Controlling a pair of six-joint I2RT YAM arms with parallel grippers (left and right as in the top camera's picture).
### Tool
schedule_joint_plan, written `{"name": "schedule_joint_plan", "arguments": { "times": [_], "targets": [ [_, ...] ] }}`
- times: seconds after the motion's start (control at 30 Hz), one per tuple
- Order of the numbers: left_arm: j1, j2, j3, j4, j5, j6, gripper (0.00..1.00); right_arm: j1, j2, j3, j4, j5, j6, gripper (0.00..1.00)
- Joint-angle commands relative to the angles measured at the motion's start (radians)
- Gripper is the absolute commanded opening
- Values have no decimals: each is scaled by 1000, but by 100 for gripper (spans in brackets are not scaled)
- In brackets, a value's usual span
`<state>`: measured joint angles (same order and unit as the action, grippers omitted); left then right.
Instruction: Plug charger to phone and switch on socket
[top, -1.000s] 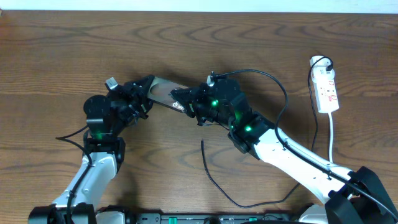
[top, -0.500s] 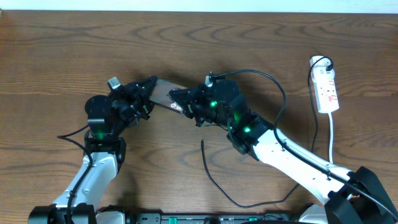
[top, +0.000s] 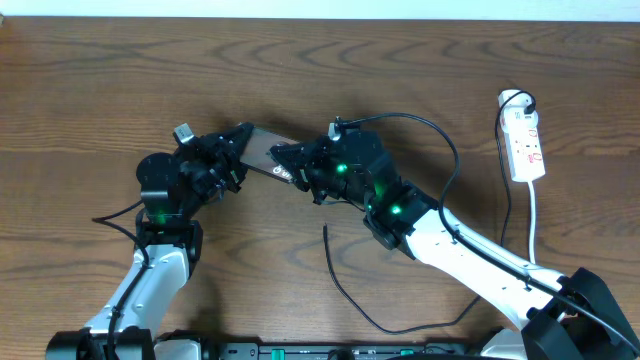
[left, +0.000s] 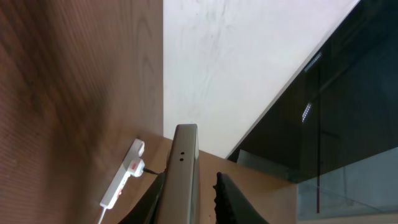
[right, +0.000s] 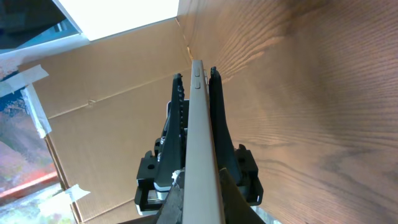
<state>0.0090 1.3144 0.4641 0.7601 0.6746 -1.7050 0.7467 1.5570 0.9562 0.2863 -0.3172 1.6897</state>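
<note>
The phone, a brownish-grey slab, is held off the table roughly flat between my two grippers. My right gripper is shut on its right end, and in the right wrist view both fingers press the phone. My left gripper straddles the phone's left end. In the left wrist view one finger lies against the phone and a slim gap shows at the other finger. The charger, a thin black cable, lies loose on the table with its tip pointing up near the right arm. The socket lies far right.
The socket also shows in the left wrist view, with a black plug at its end. A thicker black robot cable arcs above the right arm. A brown cardboard wall stands behind the left gripper. Bare wooden table surrounds both arms.
The left gripper's jaws have narrowed around the phone's left end. The phone and the right gripper have barely shifted.
</note>
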Motion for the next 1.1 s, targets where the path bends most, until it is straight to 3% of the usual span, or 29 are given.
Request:
{"name": "schedule_joint_plan", "arguments": {
  "times": [0.0, 0.13, 0.23, 0.77, 0.9, 1.07],
  "targets": [
    [-6, -9, 0, 5, 5, 10, 19, 14, -3, 16, 14, -7, 8, 1],
    [-6, -9, 0, 5, 5, 10, 19, 14, -3, 16, 13, -7, 8, 1],
    [-6, -9, 0, 5, 5, 10, 8, 14, -3, 16, 13, -6, 8, 1],
    [-6, -9, 0, 5, 1, 9, 7, 14, -3, 16, 13, -6, 8, 1],
    [-6, -9, 0, 5, 0, 9, 7, 14, -3, 16, 12, -6, 8, 17],
    [-6, -9, 0, 5, -3, 9, 7, 14, -3, 16, 9, -6, 7, 69]
  ]
}}
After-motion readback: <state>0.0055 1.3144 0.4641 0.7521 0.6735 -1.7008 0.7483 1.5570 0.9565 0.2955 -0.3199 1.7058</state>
